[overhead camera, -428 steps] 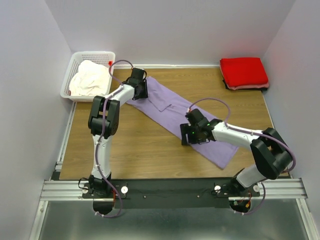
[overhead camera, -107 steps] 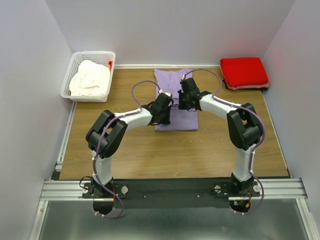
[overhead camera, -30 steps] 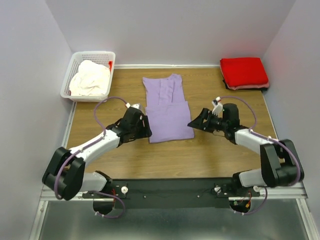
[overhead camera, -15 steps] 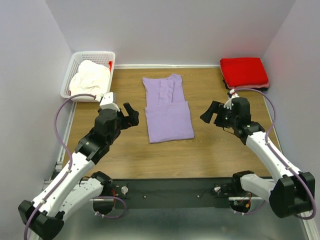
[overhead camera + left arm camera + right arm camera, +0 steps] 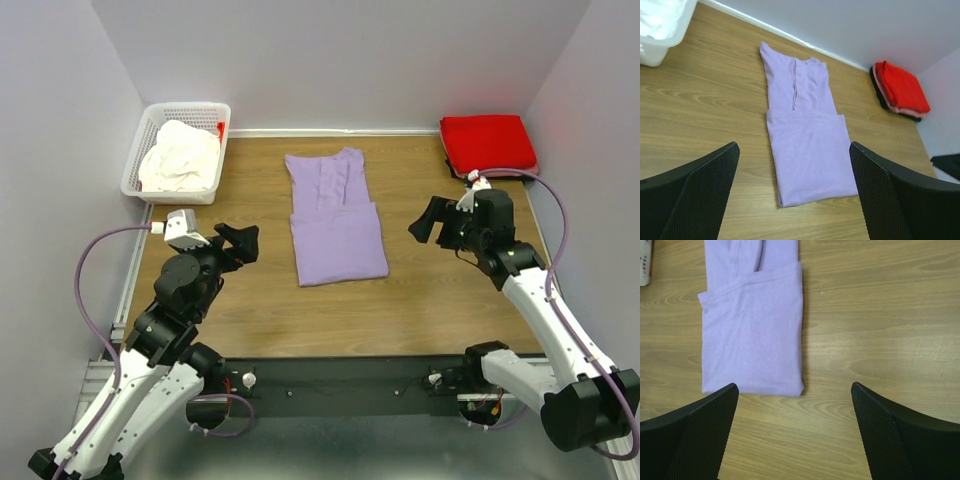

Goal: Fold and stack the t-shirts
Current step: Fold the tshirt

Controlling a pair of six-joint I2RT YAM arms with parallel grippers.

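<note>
The left gripper [image 5: 236,244] and the right gripper [image 5: 428,219] are both wide open and hold nothing. The purple t-shirt [image 5: 335,225] lies partly folded in the middle of the frame.

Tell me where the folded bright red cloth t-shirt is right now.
In the top external view the folded bright red cloth t-shirt lies at the wooden table's far right corner, right of the lavender-purple t-shirt.

Past the parted left gripper [image 5: 792,146], a half-folded lavender t-shirt [image 5: 802,130] lies flat on the wooden table [image 5: 705,110], red t-shirt [image 5: 902,90] far right.
</note>
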